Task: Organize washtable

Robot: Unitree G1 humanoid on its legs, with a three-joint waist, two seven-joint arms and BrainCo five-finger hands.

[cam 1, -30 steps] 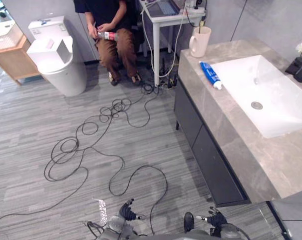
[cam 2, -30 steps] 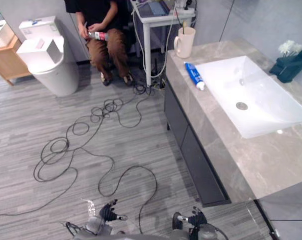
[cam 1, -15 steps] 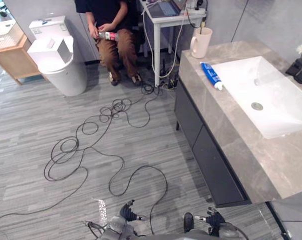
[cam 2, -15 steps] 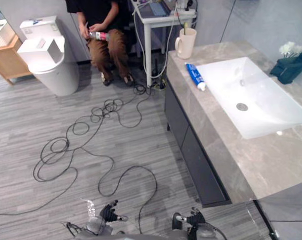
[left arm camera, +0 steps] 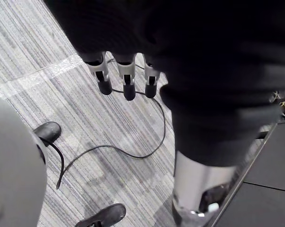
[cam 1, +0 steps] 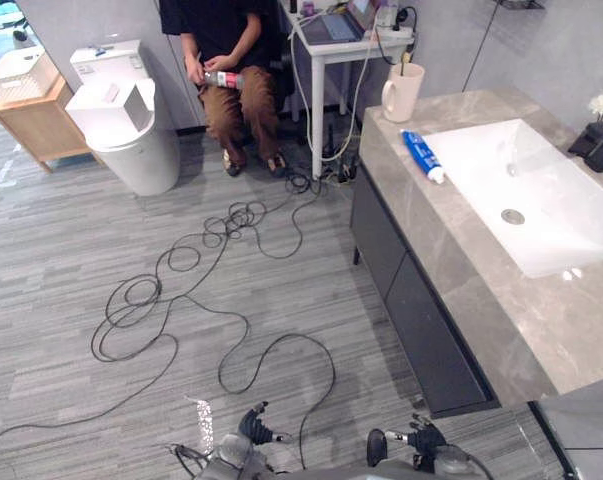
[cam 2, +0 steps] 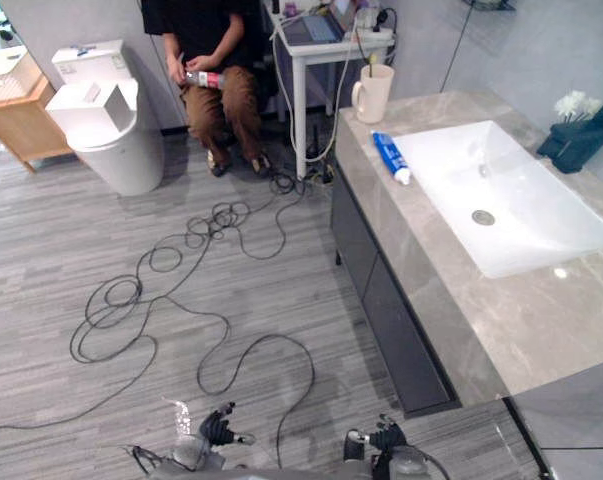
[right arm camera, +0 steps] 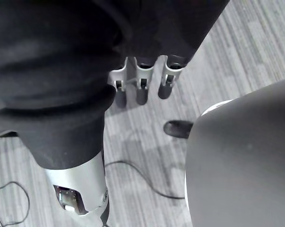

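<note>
Standby: both robot hands idle, table not yet in reach.
I have the left robot hand [cam 1: 251, 432] and the right robot hand [cam 1: 424, 440] hanging low, well short of the sink [cam 1: 501, 170]. Their fingers are straight and empty, as I judge nothing is reachable. On the table [cam 1: 461, 270], the blue tube [cam 1: 422, 156] lies loose just beside the sink, and the mug [cam 1: 401, 92] stands past the sink's far corner.

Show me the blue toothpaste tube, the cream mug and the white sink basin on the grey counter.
Blue toothpaste tube [cam 1: 419, 153]: left eye view, middle of its body.
Cream mug [cam 1: 402, 93]: left eye view, its side wall.
White sink basin [cam 1: 481, 170]: left eye view, bare sloping floor.
</note>
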